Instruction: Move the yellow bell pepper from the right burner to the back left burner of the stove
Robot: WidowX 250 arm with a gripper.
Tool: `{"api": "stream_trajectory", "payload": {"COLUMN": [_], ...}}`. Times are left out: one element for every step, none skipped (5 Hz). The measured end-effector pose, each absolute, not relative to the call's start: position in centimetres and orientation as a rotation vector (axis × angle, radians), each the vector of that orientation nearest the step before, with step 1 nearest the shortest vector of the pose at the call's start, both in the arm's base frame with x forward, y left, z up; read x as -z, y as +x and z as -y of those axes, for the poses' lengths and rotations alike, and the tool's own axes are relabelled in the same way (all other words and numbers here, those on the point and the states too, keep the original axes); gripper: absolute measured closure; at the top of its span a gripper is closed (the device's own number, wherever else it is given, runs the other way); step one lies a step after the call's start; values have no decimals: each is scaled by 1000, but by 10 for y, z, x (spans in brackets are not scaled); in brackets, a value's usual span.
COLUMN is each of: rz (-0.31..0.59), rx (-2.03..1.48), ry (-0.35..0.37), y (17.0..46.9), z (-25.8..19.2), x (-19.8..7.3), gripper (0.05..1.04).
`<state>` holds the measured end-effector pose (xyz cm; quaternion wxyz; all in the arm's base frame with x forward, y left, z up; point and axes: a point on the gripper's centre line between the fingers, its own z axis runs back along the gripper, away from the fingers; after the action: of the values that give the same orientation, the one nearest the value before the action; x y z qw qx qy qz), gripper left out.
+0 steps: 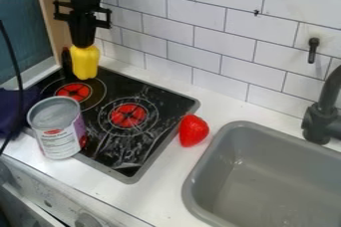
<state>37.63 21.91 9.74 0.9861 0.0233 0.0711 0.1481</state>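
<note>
White tiled wall (pixel 176 34) backs the white counter (pixel 166 183). Inset right: grey sink (pixel 190 183); inset left: black stovetop (pixel 164 103). I observe a can (pixel 61 139) at the stovetop's near-left corner — and a red toy (pixel 193 131) between stovetop and sink. My gripper (pixel 84 47) is closed around the yellow toy (pixel 85 63), at the stovetop's rear.

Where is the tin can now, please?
In the camera view, the tin can stands at left, by the near edge of the stovetop, beside the dark cloth.
</note>
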Motion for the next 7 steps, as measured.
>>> {"api": "stream_trajectory", "payload": {"rz": [-132,-129,-127,-121,-117,-20,69], "rx": [-291,-296,-313,-332,-351,-359,-319], "ry": [26,13,5,-2,1,53,93], "y": [375,373,371,370,370,351,312], "z": [-213,-209,-207,-205,-205,-199,-171], "x": [-97,-97,-96,-95,-98,-142,-175], "gripper": [976,954,742,458,144,73,79]}}
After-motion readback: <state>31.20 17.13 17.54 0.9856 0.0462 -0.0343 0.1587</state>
